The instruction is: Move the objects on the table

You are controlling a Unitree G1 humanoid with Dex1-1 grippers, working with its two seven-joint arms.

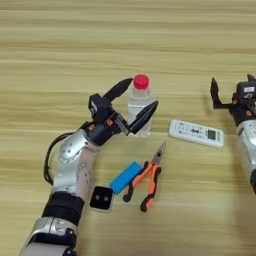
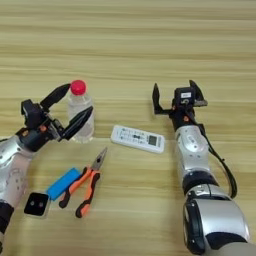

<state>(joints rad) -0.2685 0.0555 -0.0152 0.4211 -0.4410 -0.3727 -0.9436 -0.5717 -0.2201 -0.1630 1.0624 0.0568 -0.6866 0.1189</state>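
A small clear bottle [image 1: 139, 100] with a red cap stands upright left of the middle of the wooden table [image 1: 128, 40]. My left gripper [image 1: 134, 103] is open, its two black fingers [image 1: 119, 90] spread on either side of the bottle; whether they touch it I cannot tell. The slim white remote [image 2: 137, 138] lies flat to the right of the bottle. Beyond the remote's right end my right gripper [image 2: 175, 95] is open with nothing between its fingers.
Pliers with orange handles [image 1: 147, 177] lie in front of the bottle, tips pointing toward it. A blue block [image 1: 126, 176] rests just left of them. A small black square device [image 1: 101, 198] lies beside my left forearm.
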